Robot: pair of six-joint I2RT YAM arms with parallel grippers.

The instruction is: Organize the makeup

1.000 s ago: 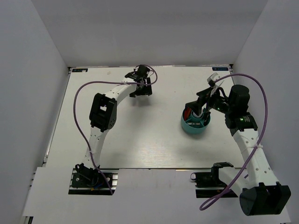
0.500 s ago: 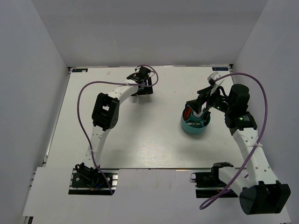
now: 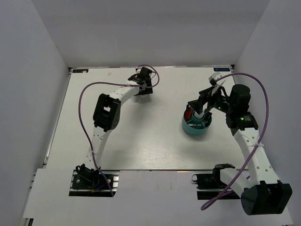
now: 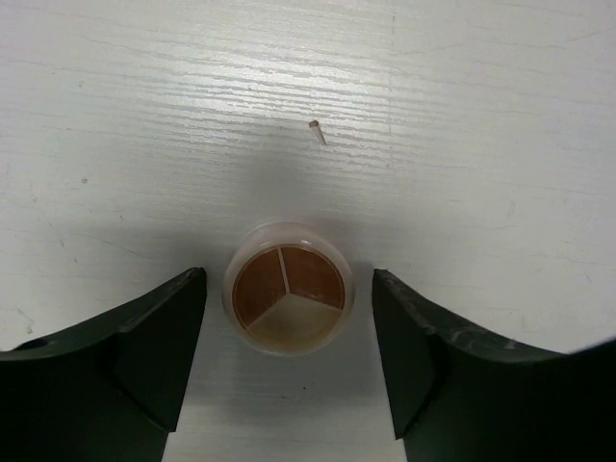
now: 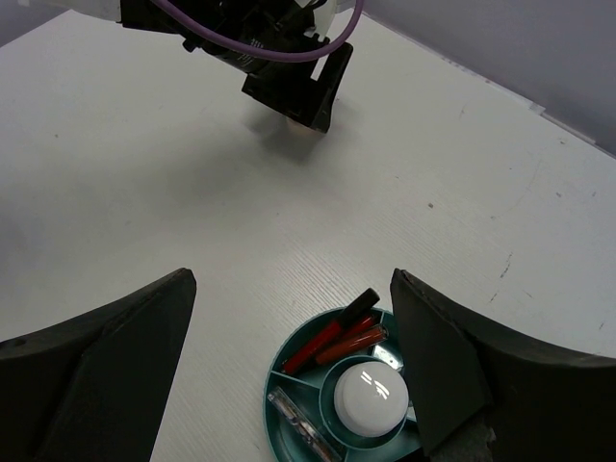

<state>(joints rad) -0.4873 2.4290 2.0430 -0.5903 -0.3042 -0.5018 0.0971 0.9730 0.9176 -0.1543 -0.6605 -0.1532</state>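
Straddled the round peach compact (image 4: 288,289) on the far bench (image 4: 481,115) with wide left fingers (image 4: 144,337), ready to pinch; held right fingers (image 5: 106,346) wide over the teal tub (image 3: 194,132).

You have a matt white table (image 4: 481,115) with fine wood grain, a round peach compact (image 4: 288,300) of smooth translucent plastic (powdery pans inside), and a glossy white bottle (image 5: 371,397) in the smooth teal tub (image 5: 274,380).

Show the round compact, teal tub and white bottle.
round compact (image 4: 289,289): left wrist view, its centre.
teal tub (image 3: 195,132): top external view, right of centre.
white bottle (image 5: 373,395): right wrist view, lower middle.
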